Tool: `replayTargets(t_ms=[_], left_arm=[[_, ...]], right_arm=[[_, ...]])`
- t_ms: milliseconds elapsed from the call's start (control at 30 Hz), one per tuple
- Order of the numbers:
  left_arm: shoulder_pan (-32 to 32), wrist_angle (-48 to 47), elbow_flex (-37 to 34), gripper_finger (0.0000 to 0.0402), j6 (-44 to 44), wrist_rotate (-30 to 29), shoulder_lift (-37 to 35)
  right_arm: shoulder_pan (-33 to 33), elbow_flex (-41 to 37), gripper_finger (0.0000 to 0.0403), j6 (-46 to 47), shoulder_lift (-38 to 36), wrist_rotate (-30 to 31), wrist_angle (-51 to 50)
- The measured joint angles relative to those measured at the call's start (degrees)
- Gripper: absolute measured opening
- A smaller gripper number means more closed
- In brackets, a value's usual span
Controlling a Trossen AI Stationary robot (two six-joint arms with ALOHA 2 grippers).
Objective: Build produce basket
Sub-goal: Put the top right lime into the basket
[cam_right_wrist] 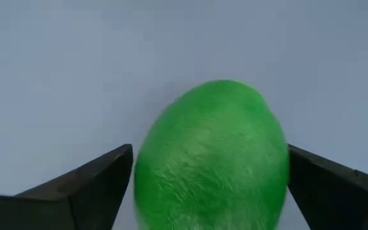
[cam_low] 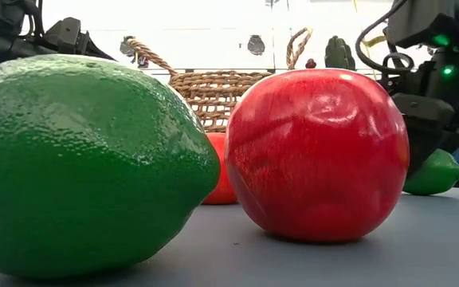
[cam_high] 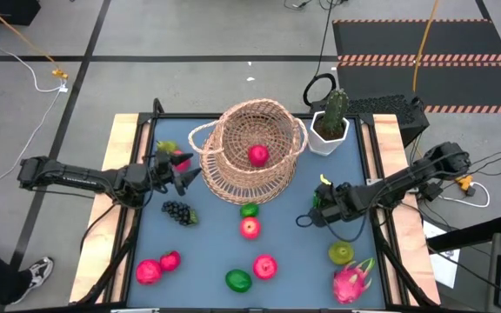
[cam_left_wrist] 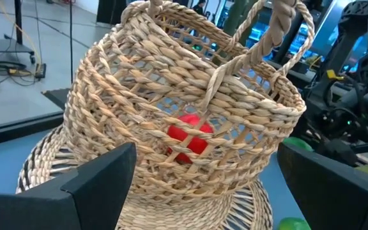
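The tan wicker basket point(cam_high: 250, 152) stands at the table's far middle with a red apple point(cam_high: 257, 156) inside; both also show in the left wrist view, the basket point(cam_left_wrist: 190, 108) and the apple point(cam_left_wrist: 187, 137). My left gripper point(cam_high: 190, 176) is open and empty just left of the basket, pointing at its wall point(cam_left_wrist: 206, 153). My right gripper point(cam_high: 305, 219) is open and low over the table right of centre. Its fingers stand on either side of a green lime point(cam_right_wrist: 213, 156) that lies on the table. The lime also shows in the low view point(cam_low: 435, 174), and the gripper hides it in the high view.
Loose fruit lies on the table: dark grapes point(cam_high: 177, 211), a lime point(cam_high: 249, 209), red apples point(cam_high: 249, 228) point(cam_high: 264, 266), a big lime point(cam_high: 238, 280), pink apples point(cam_high: 149, 271), a yellow-green fruit point(cam_high: 340, 253) and a dragon fruit point(cam_high: 353, 280). A potted cactus point(cam_high: 330, 122) stands far right.
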Motion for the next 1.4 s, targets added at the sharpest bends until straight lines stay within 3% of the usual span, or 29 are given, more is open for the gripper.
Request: replayTargets(t_ms=[233,400,533,767,1000,1200,1400], left_arm=[[0.2,2.0,0.0,0.0381,1.6,-0.7,0.0],[0.2,2.6,0.0,0.0381,1.5,-0.7,0.0],[0.2,2.6,0.0,0.0381,1.2,-1.1,0.0],[0.2,2.0,0.0,0.0381,1.0,-1.1,0.0],[0.2,1.5,0.0,0.0381,0.8,-1.9,0.0],[0.2,1.3,0.0,0.0381,-1.3,-1.9,0.0],[0.2,1.4,0.0,0.0381,-0.6,-2.3,0.0]], right_arm=[[-0.3,0.0,0.029,0.9,0.0,-2.5,2.7],[-0.3,0.0,0.029,3.9,0.0,-1.9,13.0],[-0.2,2.2,0.029,-0.4,0.0,-1.1,23.5],[0.8,13.2,0.029,-7.2,0.0,1.6,24.4],[4.2,23.8,0.0289,-25.9,2.6,2.4,42.4],[3.2,32.6,0.0289,-42.5,6.7,8.2,42.6],[-4.2,34.5,0.0289,-55.5,9.1,17.3,42.4]])
